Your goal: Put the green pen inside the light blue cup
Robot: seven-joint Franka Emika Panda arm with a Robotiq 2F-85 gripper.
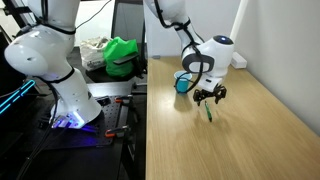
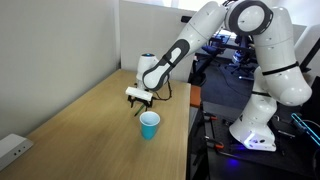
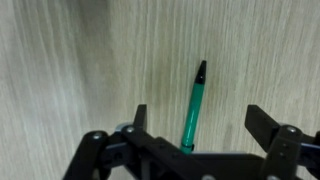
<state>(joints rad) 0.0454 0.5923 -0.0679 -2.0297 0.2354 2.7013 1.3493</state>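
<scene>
The green pen [image 3: 192,108] with a black tip lies flat on the wooden table. In the wrist view it lies between my two fingers, nearer the left one, and touches neither. My gripper [image 3: 200,122] is open and hovers just over it. In an exterior view the pen [image 1: 209,111] shows below the gripper [image 1: 208,97]. The light blue cup [image 2: 150,125] stands upright on the table close beside the gripper [image 2: 139,99]; it also shows partly behind the gripper in an exterior view [image 1: 183,84].
The wooden table [image 1: 240,130] has an edge next to a black bench with my arm's base [image 1: 70,95], with a green bag behind it. A white power strip [image 2: 12,150] lies at the table corner. A wall bounds the far side.
</scene>
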